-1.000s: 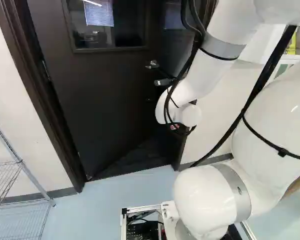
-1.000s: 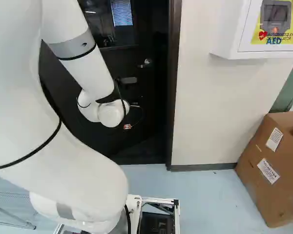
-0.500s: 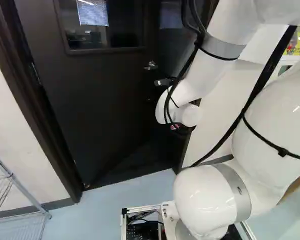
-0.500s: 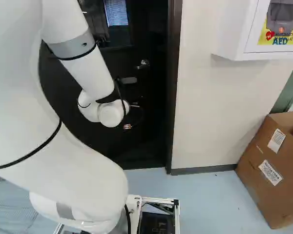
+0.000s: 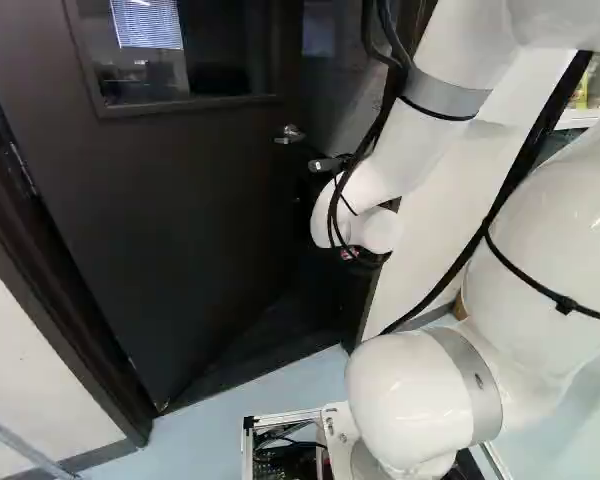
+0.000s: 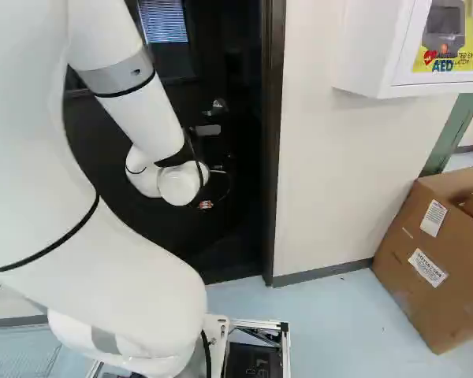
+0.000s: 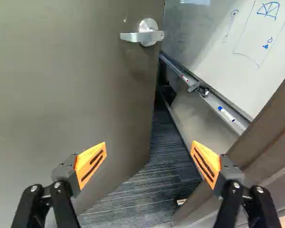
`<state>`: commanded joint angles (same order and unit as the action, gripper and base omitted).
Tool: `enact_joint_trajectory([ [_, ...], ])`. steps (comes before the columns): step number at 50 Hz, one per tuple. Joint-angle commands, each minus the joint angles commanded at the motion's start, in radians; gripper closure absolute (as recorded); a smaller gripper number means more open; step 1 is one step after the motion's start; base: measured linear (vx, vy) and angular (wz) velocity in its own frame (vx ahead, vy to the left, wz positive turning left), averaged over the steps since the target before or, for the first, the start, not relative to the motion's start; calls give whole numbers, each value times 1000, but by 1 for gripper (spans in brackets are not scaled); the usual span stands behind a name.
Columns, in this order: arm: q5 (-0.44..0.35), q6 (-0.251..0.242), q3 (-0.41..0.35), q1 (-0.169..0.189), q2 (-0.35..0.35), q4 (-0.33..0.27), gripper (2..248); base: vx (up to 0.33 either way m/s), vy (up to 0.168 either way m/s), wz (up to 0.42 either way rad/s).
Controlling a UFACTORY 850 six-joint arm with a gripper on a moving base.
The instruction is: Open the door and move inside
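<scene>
The dark door [image 5: 180,230] stands ajar, swung away from me, its windowed upper part showing in the left base view. Its lever handle [image 5: 289,134] is near the free edge. My gripper [image 6: 206,205] is largely hidden behind the white wrist in the right base view, in front of the doorway. In the wrist view the gripper [image 7: 149,161] is open with nothing between its fingers. Beyond one finger is the door panel [image 7: 61,95], with the handle [image 7: 148,33] farther ahead; beyond the other is the brown door frame [image 7: 270,123]. The opening shows between them.
Through the gap are dark carpet [image 7: 152,183] and a whiteboard [image 7: 218,38] with a marker tray. Right of the doorway in the right base view are a wall [image 6: 339,173], a white wall cabinet [image 6: 370,47] and a cardboard box [image 6: 426,260]. A wire rack [image 5: 15,440] stands left.
The base has moved, nearer the doorway and slightly turned; the door and frame look larger and shifted left. My arm holds its pose. Whether the door swung against its frame, I cannot tell.
</scene>
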<state>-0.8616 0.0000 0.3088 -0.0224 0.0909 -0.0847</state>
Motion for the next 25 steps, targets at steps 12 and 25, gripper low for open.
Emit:
enact_joint_trajectory([
  [12, 0, 0, 0, 0, 0, 0, 3, 96, 101, -193],
  [25, 0, 0, 0, 0, 0, 0, 3, 85, 139, -21],
])
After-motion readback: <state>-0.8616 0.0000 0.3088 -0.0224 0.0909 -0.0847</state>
